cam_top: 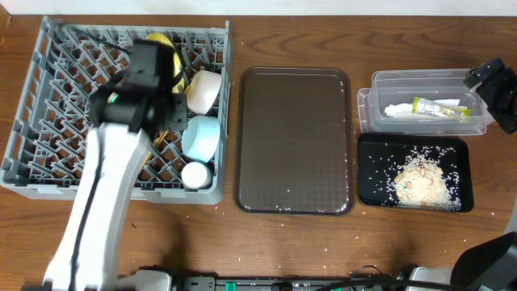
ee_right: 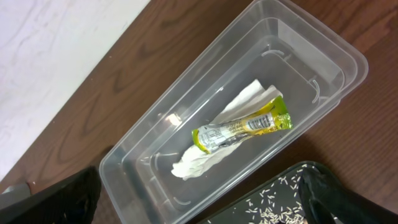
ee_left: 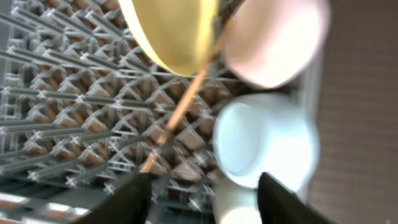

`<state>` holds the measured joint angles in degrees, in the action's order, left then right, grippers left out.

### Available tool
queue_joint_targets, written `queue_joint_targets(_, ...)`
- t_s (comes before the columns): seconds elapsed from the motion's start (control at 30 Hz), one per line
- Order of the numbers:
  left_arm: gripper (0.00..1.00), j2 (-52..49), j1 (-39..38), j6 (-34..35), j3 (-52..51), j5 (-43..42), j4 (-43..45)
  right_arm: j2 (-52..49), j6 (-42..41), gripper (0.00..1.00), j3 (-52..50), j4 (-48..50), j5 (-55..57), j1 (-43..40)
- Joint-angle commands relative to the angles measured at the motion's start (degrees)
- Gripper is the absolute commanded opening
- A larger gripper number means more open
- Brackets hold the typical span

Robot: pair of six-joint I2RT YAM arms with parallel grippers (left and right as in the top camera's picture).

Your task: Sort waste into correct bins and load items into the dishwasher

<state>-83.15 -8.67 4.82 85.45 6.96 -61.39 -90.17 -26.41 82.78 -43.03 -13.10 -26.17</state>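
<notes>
The grey dishwasher rack [cam_top: 48, 121] holds the yellow plate [cam_top: 166, 44], white bowl [cam_top: 203, 90], light blue bowl [cam_top: 200, 136] and small cup [cam_top: 195, 175]. In the left wrist view a wooden chopstick [ee_left: 180, 109] lies slanted across the pegs below the plate [ee_left: 171, 31]. My left gripper [ee_left: 202, 202] hangs open above the rack with nothing between its fingers. The clear bin [ee_right: 155, 155] contains the green-and-yellow wrapper [ee_right: 245, 127] on the white napkin [ee_right: 199, 158]. Rice scraps [cam_top: 420, 182] lie in the black bin [cam_top: 371, 182]. My right gripper [ee_right: 199, 205] is open and empty above the bins.
A flat brown tray [cam_top: 295, 137] lies between the rack and the bins, with a few rice grains along its front edge. Loose grains dot the wooden table near the black bin. My left arm [cam_top: 105, 202] reaches over the rack from the front.
</notes>
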Motion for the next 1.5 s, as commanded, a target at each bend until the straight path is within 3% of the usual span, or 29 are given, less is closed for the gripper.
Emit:
queue_joint_targets(0.0,0.64,8.6,-3.4,2.4,0.7,-8.0,-0.7,0.0,-0.3,0.99,0.4,-0.1,0.0,0.0)
queue_joint_targets(0.1,0.77,17.8,-13.7,2.9,-4.5,-7.4,1.4,0.0,-0.3,0.99,0.4,-0.1,0.0,0.0)
queue_joint_targets(0.33,0.84,23.3,-26.4,3.4,-10.2,-7.8,6.4,0.0,-0.3,0.99,0.4,-0.1,0.0,0.0)
queue_joint_targets(0.6,0.86,23.3,-27.4,3.4,-10.2,-7.8,3.4,0.0,-0.3,0.99,0.4,-0.1,0.0,0.0)
queue_joint_targets(0.63,0.91,23.1,-27.4,3.4,-10.2,-7.8,2.5,0.0,-0.3,0.99,0.4,-0.1,0.0,0.0)
queue_joint_targets(0.7,0.91,22.7,-27.4,3.4,-10.2,-7.5,1.1,0.0,-0.3,0.99,0.4,-0.1,0.0,0.0)
queue_joint_targets(0.93,0.92,21.0,-27.3,3.4,-10.5,-3.9,2.2,0.0,-0.3,0.99,0.4,-0.1,0.0,0.0)
queue_joint_targets(1.17,0.92,24.1,-17.4,3.3,-18.3,-4.0,13.4,0.0,-0.3,0.99,0.4,-0.1,0.0,0.0)
queue_joint_targets(1.33,0.92,30.6,-3.5,-3.9,-33.0,-18.9,29.9,0.0,-0.3,0.99,0.4,-0.1,0.0,0.0)
queue_joint_targets(1.47,0.92,37.4,5.7,-4.4,-47.0,-24.5,43.0,0.0,-0.3,0.99,0.4,-0.1,0.0,0.0)
